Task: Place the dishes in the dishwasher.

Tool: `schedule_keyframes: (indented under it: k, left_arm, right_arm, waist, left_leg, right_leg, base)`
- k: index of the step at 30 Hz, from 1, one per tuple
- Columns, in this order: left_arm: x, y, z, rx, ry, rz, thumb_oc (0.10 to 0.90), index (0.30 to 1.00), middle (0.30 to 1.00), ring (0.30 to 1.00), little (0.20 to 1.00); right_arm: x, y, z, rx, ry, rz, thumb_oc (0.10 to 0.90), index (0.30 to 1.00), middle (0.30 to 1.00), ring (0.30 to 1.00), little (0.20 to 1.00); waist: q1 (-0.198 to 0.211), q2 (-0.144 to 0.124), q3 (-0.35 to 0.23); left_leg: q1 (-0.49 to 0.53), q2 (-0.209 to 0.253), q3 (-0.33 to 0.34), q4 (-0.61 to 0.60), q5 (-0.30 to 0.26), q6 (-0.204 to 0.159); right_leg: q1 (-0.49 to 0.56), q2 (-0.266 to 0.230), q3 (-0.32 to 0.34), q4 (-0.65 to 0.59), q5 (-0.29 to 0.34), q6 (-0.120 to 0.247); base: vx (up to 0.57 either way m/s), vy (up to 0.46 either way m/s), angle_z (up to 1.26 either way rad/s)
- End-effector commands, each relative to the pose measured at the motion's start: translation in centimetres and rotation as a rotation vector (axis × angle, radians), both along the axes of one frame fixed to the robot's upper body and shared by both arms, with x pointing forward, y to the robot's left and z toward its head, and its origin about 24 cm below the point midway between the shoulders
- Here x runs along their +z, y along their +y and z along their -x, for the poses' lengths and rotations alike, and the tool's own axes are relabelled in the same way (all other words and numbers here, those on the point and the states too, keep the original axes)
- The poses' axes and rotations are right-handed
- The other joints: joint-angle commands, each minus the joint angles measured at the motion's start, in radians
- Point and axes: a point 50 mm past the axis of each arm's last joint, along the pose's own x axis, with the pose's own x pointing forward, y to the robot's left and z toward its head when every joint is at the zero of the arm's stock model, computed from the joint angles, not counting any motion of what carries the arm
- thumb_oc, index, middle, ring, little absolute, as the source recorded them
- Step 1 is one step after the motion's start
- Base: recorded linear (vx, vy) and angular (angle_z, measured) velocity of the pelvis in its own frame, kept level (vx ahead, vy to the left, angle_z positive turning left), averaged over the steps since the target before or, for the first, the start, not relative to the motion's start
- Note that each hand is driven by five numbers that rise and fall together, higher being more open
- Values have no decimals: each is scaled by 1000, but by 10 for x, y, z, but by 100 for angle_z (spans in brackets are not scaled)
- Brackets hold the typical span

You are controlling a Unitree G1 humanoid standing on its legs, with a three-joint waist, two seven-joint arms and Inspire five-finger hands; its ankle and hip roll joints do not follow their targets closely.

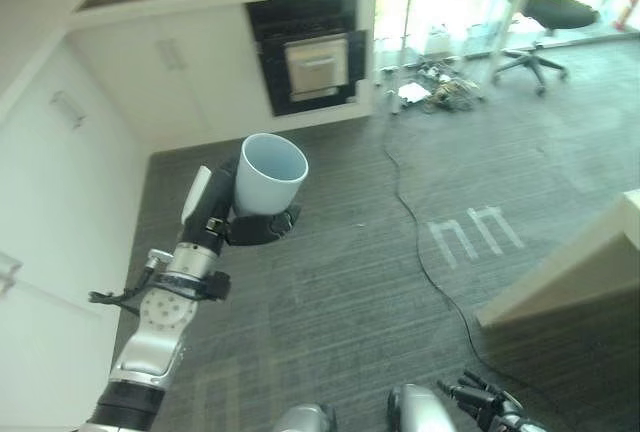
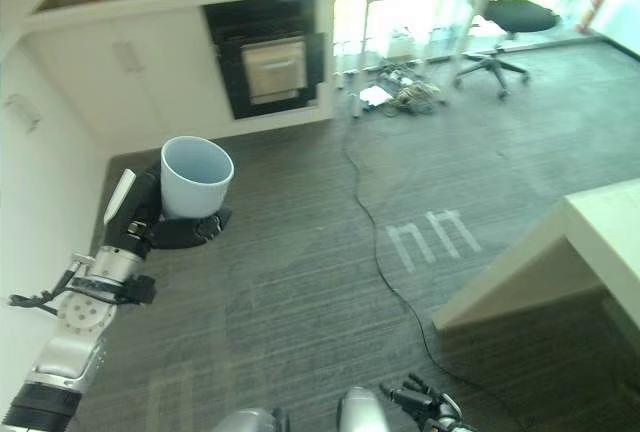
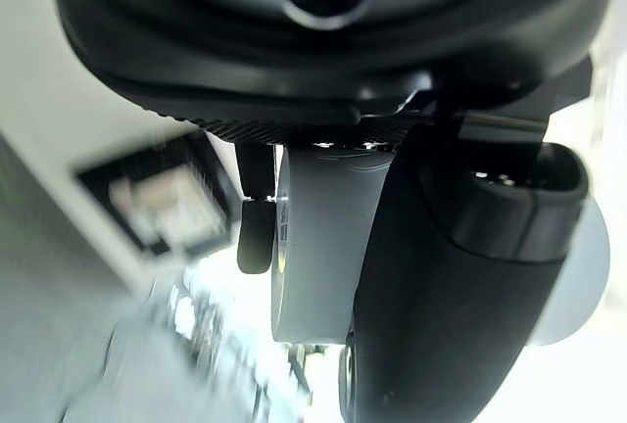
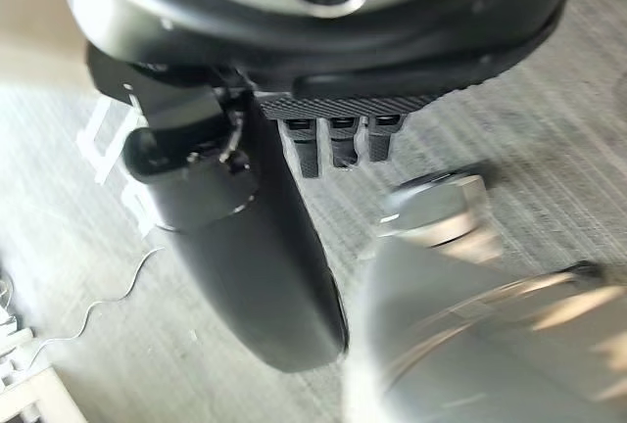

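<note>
Left hand (image 1: 248, 220) holds the pale cup (image 1: 269, 175) upright at left, fingers curled round its lower wall, mouth up and empty. Likely a light, rigid, smooth ceramic: breakable, apt to slip, best gripped round the body. Right hand (image 1: 482, 398) hangs low near, fingers relaxed, empty; dishwasher (image 1: 316, 52) stands far across the carpet.

carpet (image 1: 330, 282) open — cable (image 1: 425, 252) crosses | table corner (image 1: 570, 282) right
</note>
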Motion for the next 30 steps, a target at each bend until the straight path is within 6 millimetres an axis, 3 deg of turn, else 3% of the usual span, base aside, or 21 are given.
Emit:
schedule_keyframes:
  k: [1,5,6,7,8,9,10,11,13,14,15,16,18,20,21,24,26,27,28,29,30]
  left_arm:
    - [76,-15,1,-56,-382,16,400,300,300,300,300]
    - [74,-19,-3,-37,-382,45,400,300,300,300,300]
    - [72,-19,-2,-30,-376,52,400,300,300,300,300]
    - [71,-18,-1,-26,-374,55,400,300,300,300,300]
    - [69,-17,1,-18,-370,53,400,300,300,300,300]
    - [71,-14,2,-4,-371,49,400,300,300,300,300]
    - [71,-14,2,-3,-371,50,400,300,300,300,300]
    - [73,-11,0,6,-373,52,400,300,300,300,300]
    - [75,-7,-1,22,-374,52,400,300,300,300,300]
    - [75,-6,-3,21,-370,57,400,300,300,300,300]
    - [74,-4,-2,32,-361,65,400,300,300,300,300]
    - [69,-3,1,39,-350,67,400,300,300,300,300]
    - [62,5,4,76,-342,73,400,300,300,300,300]
    - [58,9,5,97,-333,75,400,300,300,300,300]
    - [54,14,6,113,-314,62,400,300,300,300,300]
    - [52,12,6,106,-315,38,400,300,300,300,300]
    - [52,11,5,107,-325,23,400,300,300,300,300]
    - [53,12,4,112,-327,17,400,300,300,300,300]
    - [52,14,3,128,-324,9,400,300,300,300,300]
    - [51,15,2,144,-322,8,400,300,300,300,300]
    - [52,15,0,152,-323,12,400,300,300,300,300]
  right_arm:
    - [7,-12,-5,16,-43,35,800,900,900,900,900]
    - [6,-15,1,-5,-33,48,800,900,900,900,900]
    - [6,-16,2,3,-26,70,800,900,900,900,900]
    - [6,-17,4,20,-16,88,800,900,900,900,900]
    - [5,-20,7,41,-5,115,800,900,900,900,900]
    - [7,-26,9,40,-8,132,800,900,900,900,900]
    - [7,-27,10,39,-10,133,800,900,900,900,900]
    - [9,-29,8,42,-20,134,800,900,900,900,900]
    - [10,-29,5,50,-28,146,800,900,900,900,900]
    - [10,-28,4,40,-27,155,800,900,900,900,900]
    - [9,-26,3,44,-19,158,800,900,900,900,900]
    - [8,-23,3,33,-5,150,800,900,900,900,900]
    - [7,-23,4,42,15,149,800,900,900,900,900]
    - [6,-23,5,44,32,150,800,900,900,900,900]
    - [3,-21,14,20,72,138,800,900,900,900,900]
    - [-2,-15,21,18,84,136,800,900,900,900,900]
    - [-3,-12,26,-9,83,136,800,900,900,900,900]
    - [-4,-10,28,-14,85,130,800,900,900,900,900]
    - [-5,-7,28,3,87,128,800,900,900,900,900]
    - [-5,-5,27,25,85,129,800,900,900,900,900]
    - [-5,-4,26,48,80,126,800,900,900,900,900]
  waist:
    - [-30,-23,35]
    - [-51,-25,0]
    - [-51,-24,-10]
    - [-46,-33,-18]
    - [-25,-46,-16]
    - [15,-65,2]
    - [18,-53,5]
    - [35,-56,6]
    - [51,-57,4]
    - [56,-52,0]
    - [81,-22,7]
    - [107,16,1]
    - [117,25,-18]
    - [117,22,-27]
    - [124,4,-42]
    - [125,-1,-49]
    - [117,5,-54]
    - [110,7,-57]
    - [93,17,-56]
    - [79,25,-55]
    - [63,34,-51]
  left_leg:
    - [84,-5,-48,-85,-87,-27]
    - [181,7,-75,-85,-108,-32]
    - [227,21,-59,-85,-70,-44]
    - [255,41,-41,-49,6,-62]
    - [137,60,-52,238,90,-82]
    - [-96,54,-58,528,120,-67]
    - [-122,52,-59,537,101,-65]
    - [-170,12,-36,452,76,-43]
    - [-182,-11,-3,286,62,-27]
    - [-161,14,49,83,96,-35]
    - [-199,13,-9,-85,169,-75]
    - [-310,74,-63,-85,223,-113]
    - [-334,112,-63,-85,231,-124]
    - [-311,110,-56,-85,220,-119]
    - [-261,61,-64,-85,194,-100]
    - [-210,13,-101,-85,162,-69]
    - [-183,-21,-124,-85,142,-36]
    - [-171,-38,-132,-85,130,-19]
    - [-141,-52,-140,-85,111,0]
    - [-120,-57,-147,-85,96,10]
    - [-101,-60,-160,-85,87,13]
  right_leg:
    - [18,8,-70,-151,92,8]
    - [54,51,-11,-151,36,-46]
    - [76,61,-10,-151,14,-64]
    - [98,67,3,-151,-6,-79]
    - [146,77,26,-151,-35,-106]
    - [210,78,43,-151,-68,-137]
    - [221,89,39,-151,-74,-137]
    - [237,86,41,-151,-84,-130]
    - [261,89,44,-151,-106,-121]
    - [291,91,30,-151,-136,-116]
    - [335,126,56,-151,-170,-107]
    - [385,163,72,-151,-211,-107]
    - [432,138,78,-151,-249,-90]
    - [450,117,84,-151,-258,-80]
    - [484,58,92,-151,-252,-56]
    - [521,18,74,-151,-217,-47]
    - [568,-1,45,-151,-137,-43]
    - [586,-1,34,-146,-79,-34]
    - [526,2,36,-38,10,-16]
    - [452,25,46,-8,28,-14]
    - [389,72,47,-47,-5,-32]
  base:
    - [391,-231,-81]
    - [471,-218,-15]
    - [548,-215,10]
    - [628,-319,-14]
    - [803,-449,-24]
    - [673,-359,-40]
    - [516,-166,-51]
    - [325,49,-75]
    - [479,109,-71]
    - [718,264,-80]
    - [1053,447,-84]
    - [941,460,-69]
    - [815,458,-82]
    - [638,426,-73]
    - [727,510,-47]
    - [496,361,-30]
    - [372,271,-38]
    - [390,305,13]
    - [326,284,71]
    - [292,230,68]
    - [240,117,58]
